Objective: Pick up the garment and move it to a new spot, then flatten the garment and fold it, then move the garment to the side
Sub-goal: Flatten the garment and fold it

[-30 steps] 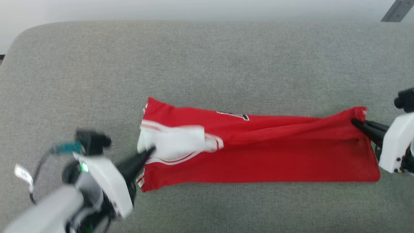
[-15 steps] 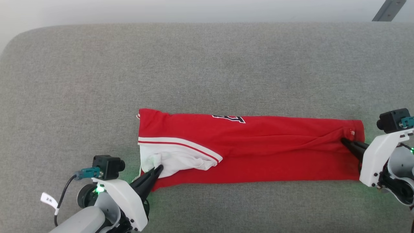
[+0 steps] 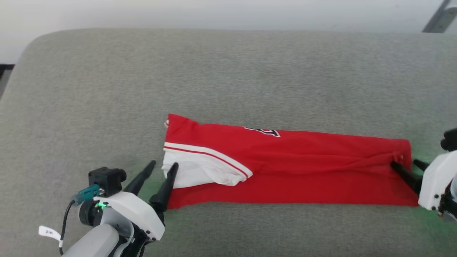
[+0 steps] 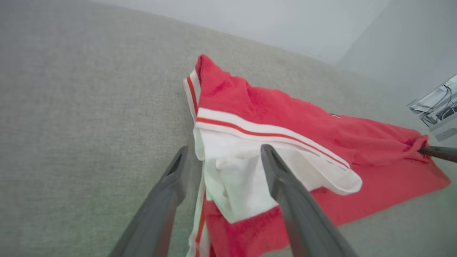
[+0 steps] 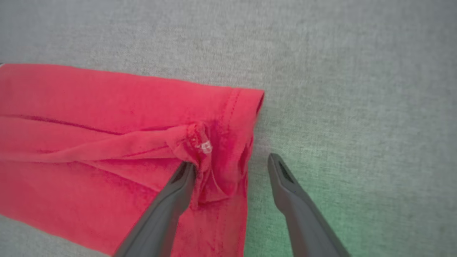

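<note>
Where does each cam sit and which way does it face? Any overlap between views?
Head view: on the head, facing forward and down at the grey cushion and the garment; left gripper lower left, right gripper at right edge.
Left wrist view: on the left wrist, looking along its open fingers at the white sleeve.
Right wrist view: on the right wrist, looking down along its open fingers at the red hem.
Shared: left wrist and head views both catch the right gripper at the hem end.

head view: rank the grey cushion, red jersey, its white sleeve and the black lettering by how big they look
Largest to smallest:
1. grey cushion
2. red jersey
3. white sleeve
4. black lettering, just a sliver at the fold
</note>
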Tool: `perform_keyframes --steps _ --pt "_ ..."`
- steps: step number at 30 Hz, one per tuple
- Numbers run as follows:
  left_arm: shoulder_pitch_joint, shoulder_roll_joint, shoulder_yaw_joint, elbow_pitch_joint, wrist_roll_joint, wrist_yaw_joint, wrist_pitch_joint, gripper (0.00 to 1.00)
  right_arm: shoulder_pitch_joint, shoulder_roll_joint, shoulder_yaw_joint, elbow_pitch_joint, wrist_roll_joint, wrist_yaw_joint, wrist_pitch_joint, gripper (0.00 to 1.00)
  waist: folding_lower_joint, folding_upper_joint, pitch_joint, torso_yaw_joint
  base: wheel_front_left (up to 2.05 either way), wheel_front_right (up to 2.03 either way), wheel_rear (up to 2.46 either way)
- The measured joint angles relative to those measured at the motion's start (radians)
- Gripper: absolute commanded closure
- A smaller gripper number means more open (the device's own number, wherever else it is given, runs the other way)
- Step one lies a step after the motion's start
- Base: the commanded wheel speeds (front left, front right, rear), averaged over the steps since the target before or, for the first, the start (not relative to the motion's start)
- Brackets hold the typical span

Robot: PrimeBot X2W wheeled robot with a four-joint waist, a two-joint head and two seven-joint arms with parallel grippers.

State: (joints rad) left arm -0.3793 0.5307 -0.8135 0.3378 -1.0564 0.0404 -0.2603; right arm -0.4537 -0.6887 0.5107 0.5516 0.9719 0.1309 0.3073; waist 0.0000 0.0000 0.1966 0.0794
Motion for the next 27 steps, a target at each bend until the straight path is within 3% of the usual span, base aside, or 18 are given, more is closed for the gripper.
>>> perform_keyframes --steps 4,12,13,15,16,17,22,27 --pt "0.062 -0.054 0.114 -0.008 0.181 0.04 -0.001 0.0 0.018 0.0 -0.025 0.028 0.024 0.0 0.041 0.0 0.0 0.0 0.003 0.036 0.0 0.0 0.0" --pt "0.177 -0.179 0.324 -0.041 0.568 0.063 -0.001 0.0 0.023 -0.013 -0.05 0.056 0.023 0.0 0.099 0.0 0.0 0.0 0.006 0.097 0.0 0.0 0.0" --pt "0.194 -0.202 0.356 -0.06 0.591 0.06 -0.001 0.0 0.023 -0.013 -0.053 0.058 0.023 0.0 0.101 0.37 0.0 0.0 0.005 0.1 0.0 0.0 0.0" --pt "0.222 -0.239 0.408 -0.098 0.666 0.046 -0.001 0.0 0.023 -0.01 -0.055 0.059 0.021 0.0 0.111 0.69 0.0 0.0 0.003 0.105 0.0 0.0 0.0" --pt "0.234 -0.25 0.43 -0.118 0.709 0.041 -0.001 0.0 0.023 -0.007 -0.057 0.059 0.021 0.0 0.111 0.92 0.0 0.0 0.001 0.106 0.0 0.0 0.0" --pt "0.248 -0.261 0.457 -0.136 0.736 0.037 -0.001 0.0 0.023 -0.003 -0.059 0.058 0.021 0.0 0.115 1.0 0.0 0.0 0.0 0.108 0.0 0.0 0.0" --pt "0.301 -0.314 0.56 -0.224 0.875 -0.002 -0.001 0.0 0.025 0.005 -0.065 0.046 0.021 0.0 0.131 1.0 0.0 0.0 -0.003 0.106 0.0 0.0 0.0" --pt "0.327 -0.351 0.629 -0.262 0.936 -0.051 -0.001 0.0 0.025 0.007 -0.089 0.04 0.019 0.0 0.131 1.0 0.0 0.0 0.0 0.093 0.0 0.0 0.0"
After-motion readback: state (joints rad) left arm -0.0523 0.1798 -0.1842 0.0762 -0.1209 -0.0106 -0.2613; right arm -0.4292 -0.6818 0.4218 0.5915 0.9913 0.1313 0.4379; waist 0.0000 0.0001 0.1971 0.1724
